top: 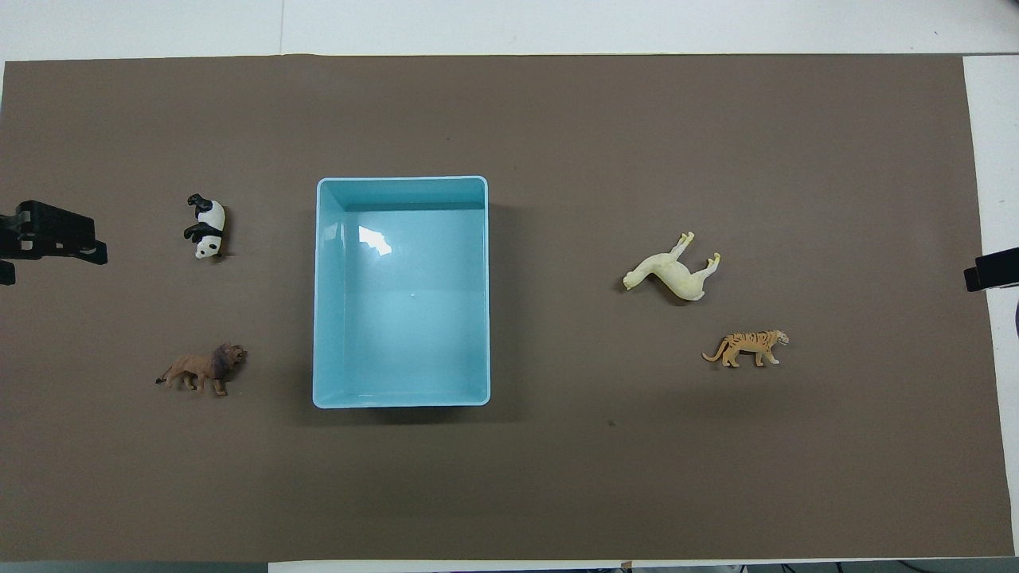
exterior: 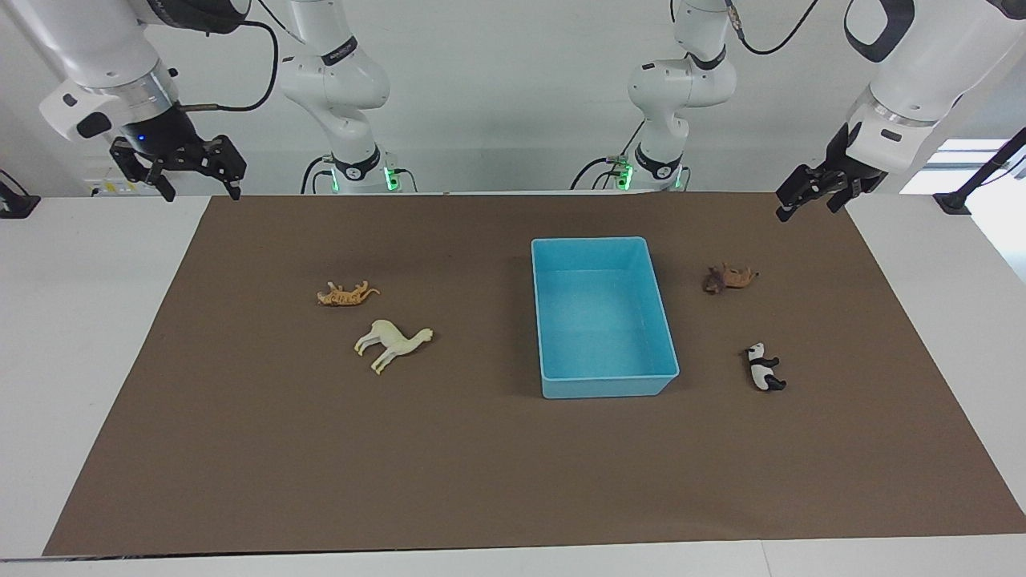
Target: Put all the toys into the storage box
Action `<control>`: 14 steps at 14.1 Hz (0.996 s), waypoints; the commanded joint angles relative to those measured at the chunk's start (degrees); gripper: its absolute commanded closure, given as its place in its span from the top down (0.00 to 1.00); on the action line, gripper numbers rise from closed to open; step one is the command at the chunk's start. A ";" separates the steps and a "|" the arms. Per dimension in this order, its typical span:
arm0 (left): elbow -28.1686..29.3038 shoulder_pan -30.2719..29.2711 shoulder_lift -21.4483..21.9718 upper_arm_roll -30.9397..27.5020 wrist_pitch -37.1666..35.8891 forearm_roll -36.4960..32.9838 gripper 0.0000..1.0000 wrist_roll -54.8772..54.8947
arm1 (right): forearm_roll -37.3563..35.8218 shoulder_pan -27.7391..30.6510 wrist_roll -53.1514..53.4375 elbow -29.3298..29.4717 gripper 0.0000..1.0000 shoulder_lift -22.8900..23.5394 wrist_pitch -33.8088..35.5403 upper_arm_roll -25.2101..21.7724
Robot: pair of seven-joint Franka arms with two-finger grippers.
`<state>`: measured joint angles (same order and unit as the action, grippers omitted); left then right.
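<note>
A light blue storage box point(exterior: 605, 316) sits empty near the middle of a brown mat point(exterior: 481, 465) covering the white counter point(exterior: 88, 361). All four toys lie on their sides on the mat, outside the box. The brown lion point(exterior: 729, 277) and the black-and-white panda point(exterior: 764, 368) lie toward the left arm's end of the counter, the lion nearer the robots' edge. The orange tiger point(exterior: 346, 293) and the larger cream llama point(exterior: 391, 343) lie toward the right arm's end, the tiger nearer the robots.

The left gripper point(exterior: 817, 191) hangs by the middle of its end of the mat, jaws apart and empty. The right gripper point(exterior: 180, 168) waits likewise by the middle of its own end, jaws apart.

The figurines look like light, rigid, smooth plastic; a pinch across the torso seems safest, since legs and tails are thin. No brand, label or writing can be read.
</note>
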<state>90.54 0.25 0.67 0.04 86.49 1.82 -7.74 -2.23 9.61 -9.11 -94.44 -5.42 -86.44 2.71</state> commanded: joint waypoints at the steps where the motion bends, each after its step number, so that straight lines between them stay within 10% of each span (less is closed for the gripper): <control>1: 0.34 -0.16 0.91 -0.12 0.70 0.12 1.00 0.80 | 1.17 1.38 -0.47 -1.45 1.00 -1.34 -0.13 0.63; 8: 8.31 -1.91 3.37 -0.48 12.87 -1.11 1.00 0.45 | 1.17 0.50 0.58 -2.76 1.00 -1.87 -0.39 0.63; 14: 16.68 -5.96 -4.43 -0.56 33.20 -1.20 1.00 3.16 | 1.35 -6.62 32.01 -11.28 1.00 -2.57 -11.09 1.42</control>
<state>106.15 -4.98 -0.47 -0.83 114.72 1.28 -6.41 -1.57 3.65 15.69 -100.75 -6.22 -93.18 3.96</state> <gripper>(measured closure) 0.000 0.000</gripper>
